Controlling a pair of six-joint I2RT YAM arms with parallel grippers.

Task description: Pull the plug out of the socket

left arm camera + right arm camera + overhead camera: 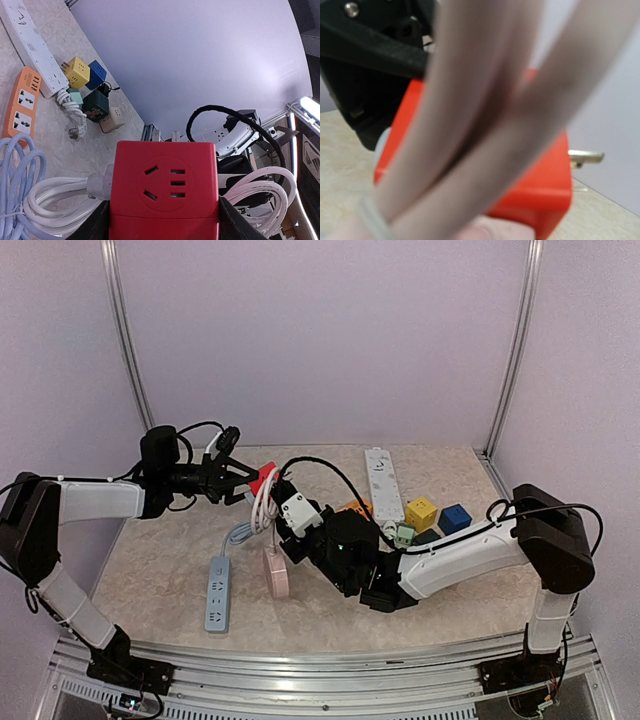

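Squarely inside left tool (251, 483): red socket (164, 192).

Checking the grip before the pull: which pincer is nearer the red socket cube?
Left. The left pincer clamps the red socket cube between its fingers. The right pincer sits just beside the cube, at the white cables, not holding it.

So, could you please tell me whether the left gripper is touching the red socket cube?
Touching. In the left wrist view, the left gripper holds the red socket cube, black fingers flush against both sides.
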